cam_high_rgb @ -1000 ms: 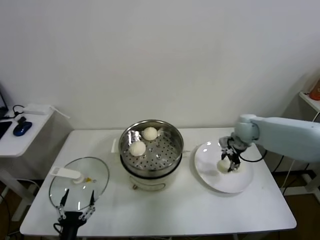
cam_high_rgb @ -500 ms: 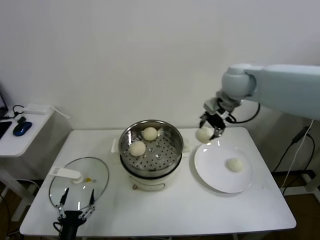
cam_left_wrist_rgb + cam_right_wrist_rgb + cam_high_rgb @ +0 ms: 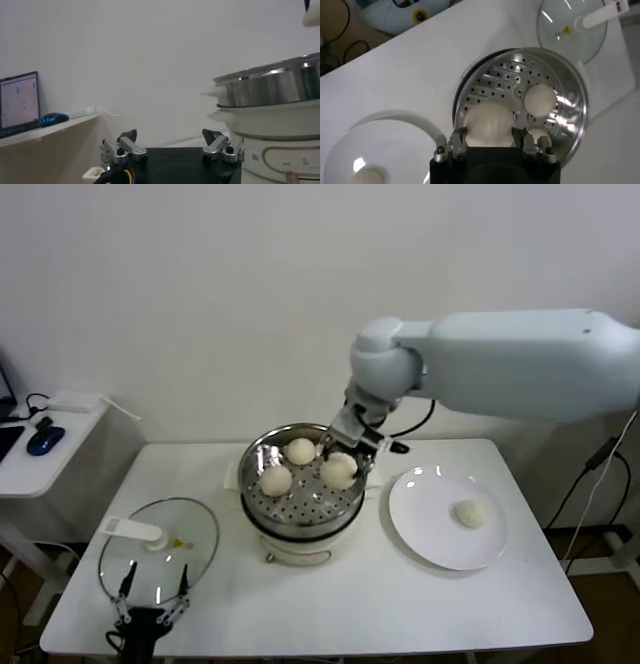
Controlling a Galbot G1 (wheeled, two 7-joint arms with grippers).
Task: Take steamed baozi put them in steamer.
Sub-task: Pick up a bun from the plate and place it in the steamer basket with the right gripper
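Note:
My right gripper [image 3: 345,459] is shut on a baozi [image 3: 339,470] and holds it over the right side of the steel steamer [image 3: 352,456], just above its perforated floor. In the right wrist view the held baozi [image 3: 489,124] sits between the fingers [image 3: 456,140] over the steamer [image 3: 570,97]. Two more baozi [image 3: 300,450] [image 3: 275,480] lie in the steamer's left part. One baozi [image 3: 469,513] remains on the white plate [image 3: 430,534]. My left gripper [image 3: 152,589] is open and parked at the table's front left.
The glass lid [image 3: 190,534] with a white handle lies flat left of the cooker. The cream cooker base [image 3: 300,549] stands mid-table and fills the right of the left wrist view [image 3: 280,130]. A side shelf with a mouse [image 3: 44,441] is at far left.
My right gripper lifted a baozi off the plate and carried it left, from the plate to over the steamer. The left arm has not moved.

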